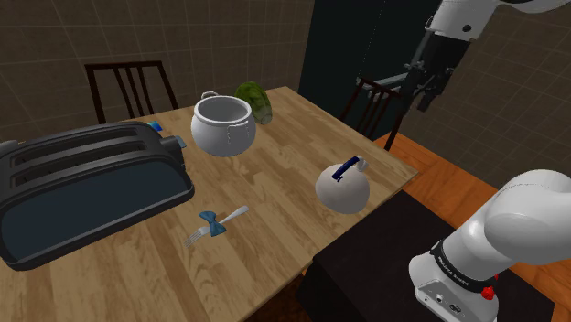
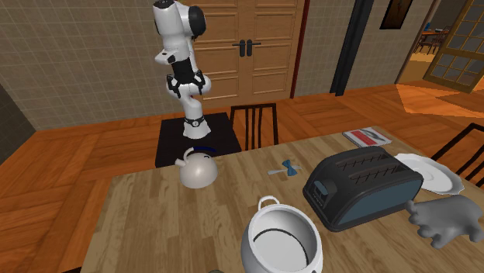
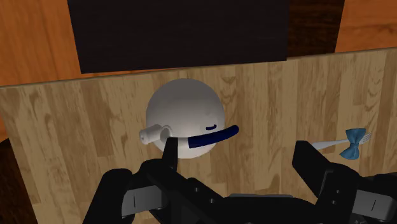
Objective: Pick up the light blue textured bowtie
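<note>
one blue bowtie (image 1: 211, 224) — one fork (image 1: 234, 215), one kettle (image 1: 341, 188), one pot (image 1: 221, 125)

bowtie (image 1: 212, 225): mid blue, paler than the kettle's handle
fork (image 1: 234, 215): pale grey-white
kettle (image 1: 342, 189): white body, dark navy handle
pot (image 1: 222, 124): plain white, handles and rim the same
round thing just behind the pot (image 1: 257, 101): green, mottled darker
toaster (image 1: 87, 186): black shell, dark blue-grey side panel
tabletop (image 1: 274, 187): light wood in planks, brown streaked grain
floor (image 1: 453, 181): orange-brown wood
stand (image 1: 366, 267): black
arm (image 1: 523, 220): white, with dark joints
pincer (image 1: 426, 90): black with grey patches
plate (image 2: 431, 174): white
chair (image 1: 123, 67): dark brown
</note>
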You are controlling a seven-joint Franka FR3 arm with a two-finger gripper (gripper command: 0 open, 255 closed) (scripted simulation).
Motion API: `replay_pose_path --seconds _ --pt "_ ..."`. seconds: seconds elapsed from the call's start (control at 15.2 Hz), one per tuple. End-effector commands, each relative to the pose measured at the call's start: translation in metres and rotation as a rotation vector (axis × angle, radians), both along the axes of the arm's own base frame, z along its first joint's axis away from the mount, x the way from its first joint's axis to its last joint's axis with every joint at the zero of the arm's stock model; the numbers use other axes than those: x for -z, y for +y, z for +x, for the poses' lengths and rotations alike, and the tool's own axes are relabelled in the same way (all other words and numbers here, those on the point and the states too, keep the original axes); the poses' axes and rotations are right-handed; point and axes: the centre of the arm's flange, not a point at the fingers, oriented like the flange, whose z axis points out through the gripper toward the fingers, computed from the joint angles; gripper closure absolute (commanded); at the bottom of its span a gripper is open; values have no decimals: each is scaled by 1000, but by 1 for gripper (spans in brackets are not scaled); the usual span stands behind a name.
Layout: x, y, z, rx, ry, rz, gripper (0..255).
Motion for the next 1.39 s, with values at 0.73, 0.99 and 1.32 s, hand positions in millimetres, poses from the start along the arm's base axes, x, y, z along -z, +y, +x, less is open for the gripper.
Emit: replay_pose_path --seconds 0.73,0.99,1.32 --pt "73 118 56 -53 -7 -41 0" --pt "101 161 75 -72 -10 -56 0" --pt "137 215 97 -96 -13 -75 0"
